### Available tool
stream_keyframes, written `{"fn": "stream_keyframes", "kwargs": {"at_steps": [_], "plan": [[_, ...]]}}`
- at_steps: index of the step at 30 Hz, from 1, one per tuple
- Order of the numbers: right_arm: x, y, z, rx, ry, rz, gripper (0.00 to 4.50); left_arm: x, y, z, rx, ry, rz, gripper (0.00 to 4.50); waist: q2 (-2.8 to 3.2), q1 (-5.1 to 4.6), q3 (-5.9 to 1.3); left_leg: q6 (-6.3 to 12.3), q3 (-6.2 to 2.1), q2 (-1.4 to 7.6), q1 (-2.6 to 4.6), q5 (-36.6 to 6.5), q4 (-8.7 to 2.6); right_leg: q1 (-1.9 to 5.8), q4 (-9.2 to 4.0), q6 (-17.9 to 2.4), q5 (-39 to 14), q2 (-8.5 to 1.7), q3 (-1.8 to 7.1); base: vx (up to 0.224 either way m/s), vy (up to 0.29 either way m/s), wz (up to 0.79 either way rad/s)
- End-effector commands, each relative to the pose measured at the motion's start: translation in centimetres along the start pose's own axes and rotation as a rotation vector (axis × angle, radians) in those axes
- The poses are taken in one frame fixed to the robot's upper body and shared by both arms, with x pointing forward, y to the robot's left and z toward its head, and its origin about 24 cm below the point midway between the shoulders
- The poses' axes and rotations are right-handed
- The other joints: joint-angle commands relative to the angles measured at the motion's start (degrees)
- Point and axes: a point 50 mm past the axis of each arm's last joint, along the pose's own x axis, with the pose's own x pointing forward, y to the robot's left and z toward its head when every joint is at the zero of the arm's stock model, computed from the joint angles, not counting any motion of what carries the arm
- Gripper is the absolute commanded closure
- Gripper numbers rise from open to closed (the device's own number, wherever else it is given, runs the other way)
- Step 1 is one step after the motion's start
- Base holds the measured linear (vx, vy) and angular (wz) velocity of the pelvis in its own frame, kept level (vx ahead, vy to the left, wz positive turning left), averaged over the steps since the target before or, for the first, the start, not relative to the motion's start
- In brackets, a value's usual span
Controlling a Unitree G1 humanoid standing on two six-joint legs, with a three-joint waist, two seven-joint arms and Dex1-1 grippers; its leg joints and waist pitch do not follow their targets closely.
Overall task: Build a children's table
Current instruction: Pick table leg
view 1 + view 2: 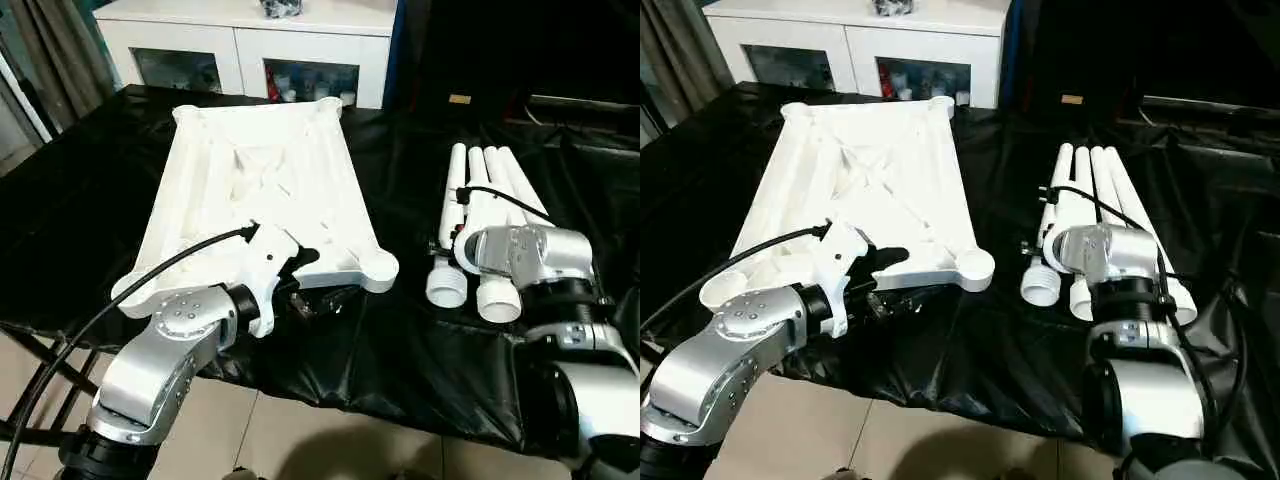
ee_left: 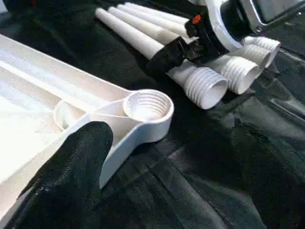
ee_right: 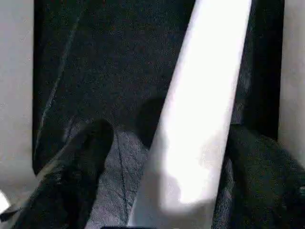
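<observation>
The children's table top lies upside down on the black cloth, its ribbed underside facing up. Its near right corner socket stands empty. My left gripper is open at the top's near edge, one finger resting on the rim and the other below it. Several white legs lie side by side to the right, their threaded ends toward me. My right gripper hangs over their near ends, open, with a finger on each side of one leg.
A white cabinet with glass doors stands behind the black-draped table. The table's front edge runs just below both grippers, with tiled floor beneath. A black cable trails from my left wrist.
</observation>
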Motion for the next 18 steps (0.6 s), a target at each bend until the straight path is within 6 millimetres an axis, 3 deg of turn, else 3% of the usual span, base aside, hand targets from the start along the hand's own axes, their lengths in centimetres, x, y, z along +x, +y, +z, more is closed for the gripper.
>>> {"fn": "stream_keyframes", "kwargs": {"at_steps": [1,18], "plan": [[0.1,0.1,0.2,0.006,0.015,0.005,0.67,0.0,-0.4,0.5,0.023,0.001,-0.027,0.00,-0.88,0.14,-4.15,0.29,3.16,-2.20,0.38,-4.3,-4.15,3.84,-2.63,-13.8,-4.2,2.56,-1.65,0.000,0.000,0.00],[0.6,-0.2,0.2,0.050,-0.005,0.030,2.02,-0.1,0.9,-0.1,0.131,0.100,0.070,0.00,-1.02,-0.04,-4.07,0.35,3.26,-2.15,0.40,-5.6,-4.12,3.67,-2.81,-13.6,-6.3,2.58,-1.74,0.000,0.000,0.00]]}}
